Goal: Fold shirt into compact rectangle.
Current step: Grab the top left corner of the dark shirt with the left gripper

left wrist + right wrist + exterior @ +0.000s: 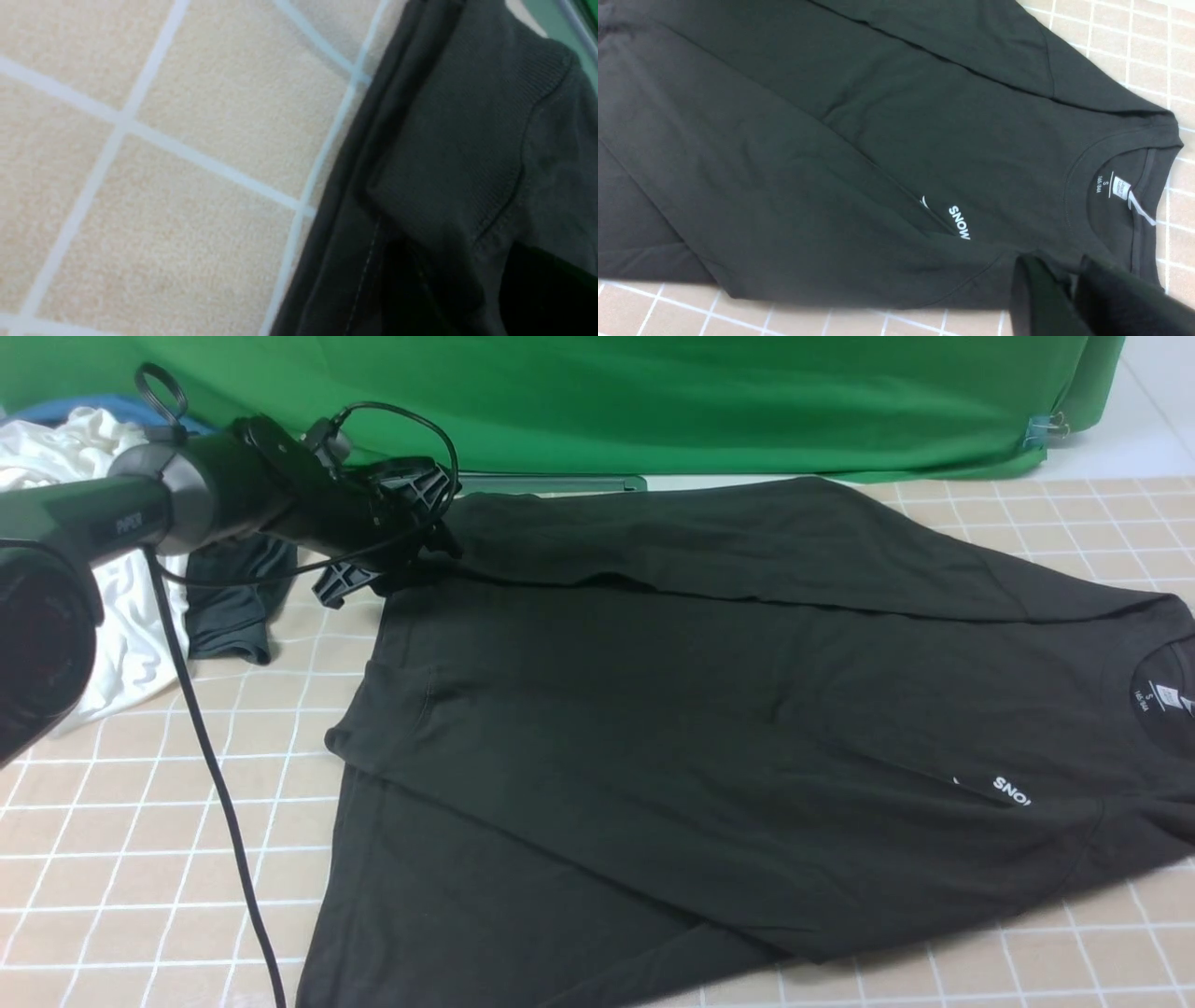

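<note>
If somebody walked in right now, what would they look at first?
The big black shirt, spread over the middle of the tiled table with its far and near sides folded in. Next comes the bright green backdrop behind it. Then there is the robot's black left arm, stretched out to the shirt's far left corner.
</note>
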